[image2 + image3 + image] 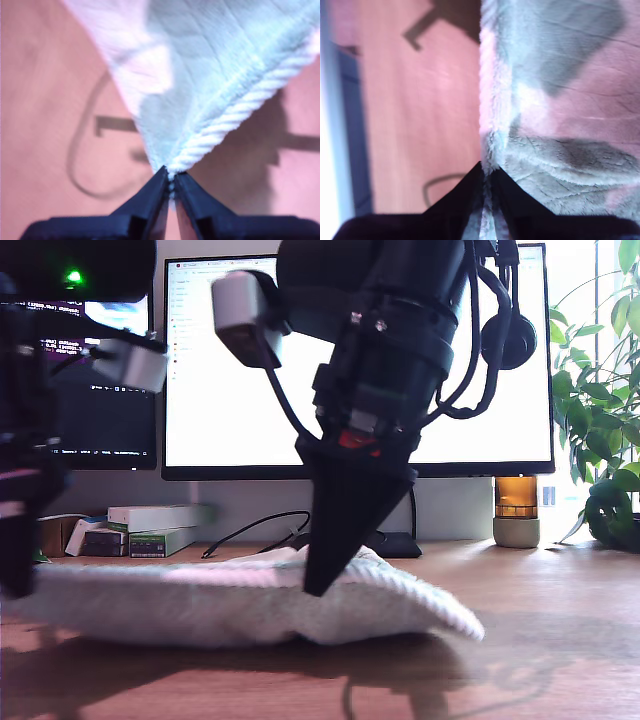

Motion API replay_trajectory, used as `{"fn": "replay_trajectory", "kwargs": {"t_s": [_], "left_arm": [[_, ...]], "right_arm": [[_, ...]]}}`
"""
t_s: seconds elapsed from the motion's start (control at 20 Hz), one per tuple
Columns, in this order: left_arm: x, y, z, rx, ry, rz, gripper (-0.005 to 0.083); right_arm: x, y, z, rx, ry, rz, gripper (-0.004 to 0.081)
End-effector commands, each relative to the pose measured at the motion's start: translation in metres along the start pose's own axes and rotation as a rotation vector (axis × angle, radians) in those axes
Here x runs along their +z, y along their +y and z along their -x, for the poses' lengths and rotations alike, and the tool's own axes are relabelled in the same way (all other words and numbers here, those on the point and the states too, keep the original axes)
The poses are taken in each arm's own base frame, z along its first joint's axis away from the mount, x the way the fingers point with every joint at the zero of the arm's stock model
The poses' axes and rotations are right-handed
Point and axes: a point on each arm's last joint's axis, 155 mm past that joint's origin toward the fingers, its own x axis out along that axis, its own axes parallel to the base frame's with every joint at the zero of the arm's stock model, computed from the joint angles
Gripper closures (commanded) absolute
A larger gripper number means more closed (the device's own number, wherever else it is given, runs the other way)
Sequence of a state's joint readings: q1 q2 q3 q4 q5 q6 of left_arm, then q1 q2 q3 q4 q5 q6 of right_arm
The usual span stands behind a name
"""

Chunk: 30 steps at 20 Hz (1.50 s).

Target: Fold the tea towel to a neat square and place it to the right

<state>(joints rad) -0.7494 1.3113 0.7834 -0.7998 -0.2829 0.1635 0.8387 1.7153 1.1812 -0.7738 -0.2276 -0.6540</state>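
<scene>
The tea towel [200,602], a fluffy off-white cloth, lies low on the wooden desk [560,640] across the exterior view's left and middle. My first gripper [171,176] is shut on a corner of the tea towel [210,75], right at its ribbed edge. My second gripper [486,170] is shut on a plush edge of the tea towel [560,165]. In the exterior view one black gripper [318,580] points down into the cloth at the middle. Another dark arm [18,540] stands at that view's left edge. Which arm is which I cannot tell.
Behind the towel stand a large bright monitor [230,370] and a darker screen [100,410]. Small boxes [150,525] and a black cable [250,530] lie at the back. An amber-topped cylinder [516,510] and a plant [600,440] are at the exterior view's right.
</scene>
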Motion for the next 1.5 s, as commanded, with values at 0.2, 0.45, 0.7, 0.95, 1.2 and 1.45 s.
{"fn": "replay_trajectory", "kwargs": {"t_s": [0.2,0.45,0.7,0.95,1.2,1.45], "left_arm": [[-0.043,-0.015,0.002,-0.080,0.161,-0.004,0.0794],[-0.050,-0.027,0.004,-0.144,0.186,-0.003,0.0755],[-0.051,-0.033,0.006,-0.179,0.188,-0.001,0.0436],[-0.068,-0.033,0.011,-0.182,0.259,-0.017,0.0434],[-0.055,-0.027,0.025,-0.179,0.240,-0.011,0.0442],[-0.040,-0.019,0.027,-0.173,0.189,0.023,0.0473]], "right_arm": [[-0.003,0.032,-0.021,0.104,0.059,-0.020,0.0780],[0.000,0.045,-0.021,0.150,0.054,-0.012,0.0734],[-0.013,0.055,-0.019,0.187,0.104,-0.030,0.0485],[-0.022,0.062,-0.011,0.211,0.141,-0.044,0.0454],[-0.008,0.059,0.013,0.175,0.083,-0.034,0.0452],[-0.016,0.065,0.020,0.189,0.115,-0.058,0.0424]]}}
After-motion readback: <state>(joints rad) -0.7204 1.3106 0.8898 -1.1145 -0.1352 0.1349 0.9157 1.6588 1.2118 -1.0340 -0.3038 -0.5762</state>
